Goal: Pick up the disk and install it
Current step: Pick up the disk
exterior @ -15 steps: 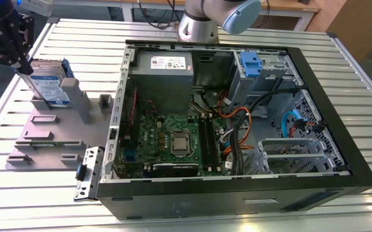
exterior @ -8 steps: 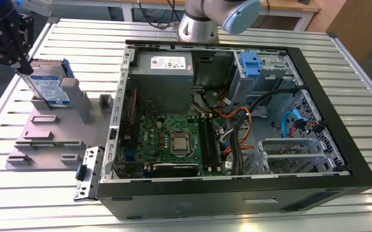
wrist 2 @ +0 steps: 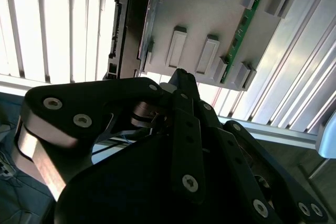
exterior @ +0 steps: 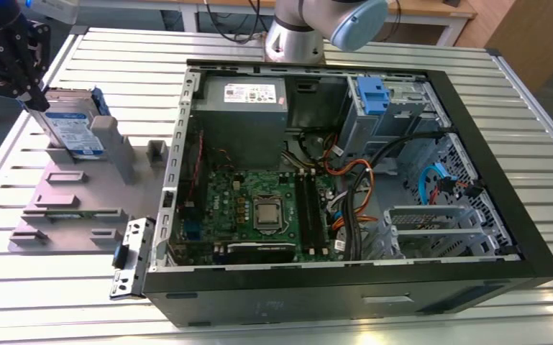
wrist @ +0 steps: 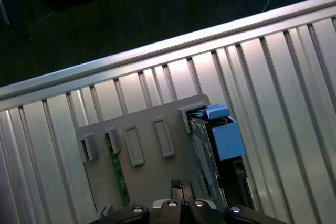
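On the slatted desk [exterior: 506, 108], at the exterior view's left, the disk [exterior: 72, 126] is stood upright in a grey holder [exterior: 65, 208]. The pincer [exterior: 37, 100] is held just beside the disk's upper edge, tips drawn together, grasping nothing. Further right, an open computer case [exterior: 353, 287] is laid flat, its circuit board [exterior: 257, 208] exposed.

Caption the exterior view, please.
The gripper close by the upright disk in its grey holder, beside the open computer case.
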`<state>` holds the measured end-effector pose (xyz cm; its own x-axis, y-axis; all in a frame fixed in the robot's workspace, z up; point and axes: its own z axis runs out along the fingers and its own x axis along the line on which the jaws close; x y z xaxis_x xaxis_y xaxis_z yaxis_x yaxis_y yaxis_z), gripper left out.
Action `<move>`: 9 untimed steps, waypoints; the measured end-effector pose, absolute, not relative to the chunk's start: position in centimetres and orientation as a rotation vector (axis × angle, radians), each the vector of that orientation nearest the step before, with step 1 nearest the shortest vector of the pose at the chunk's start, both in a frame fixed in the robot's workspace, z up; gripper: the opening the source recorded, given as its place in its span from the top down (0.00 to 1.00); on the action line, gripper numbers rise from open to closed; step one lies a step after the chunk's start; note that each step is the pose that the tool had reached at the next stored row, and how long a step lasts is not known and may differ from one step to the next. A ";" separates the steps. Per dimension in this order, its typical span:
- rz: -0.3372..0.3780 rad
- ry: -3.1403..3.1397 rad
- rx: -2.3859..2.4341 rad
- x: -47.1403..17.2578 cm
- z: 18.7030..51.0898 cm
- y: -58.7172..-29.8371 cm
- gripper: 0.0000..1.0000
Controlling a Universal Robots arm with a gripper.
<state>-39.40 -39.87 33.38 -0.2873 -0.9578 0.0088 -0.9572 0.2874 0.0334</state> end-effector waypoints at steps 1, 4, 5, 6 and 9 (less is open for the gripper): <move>-0.034 -2.498 1.860 -39.4 33.4 -39.9 0.89; -0.033 -2.495 1.864 -39.4 33.4 -39.9 0.89; -0.033 -2.494 1.865 -39.4 33.4 -39.9 0.89; -0.033 -2.493 1.867 -39.4 33.4 -39.9 0.89; -0.033 -2.488 1.873 -39.4 33.4 -39.9 0.89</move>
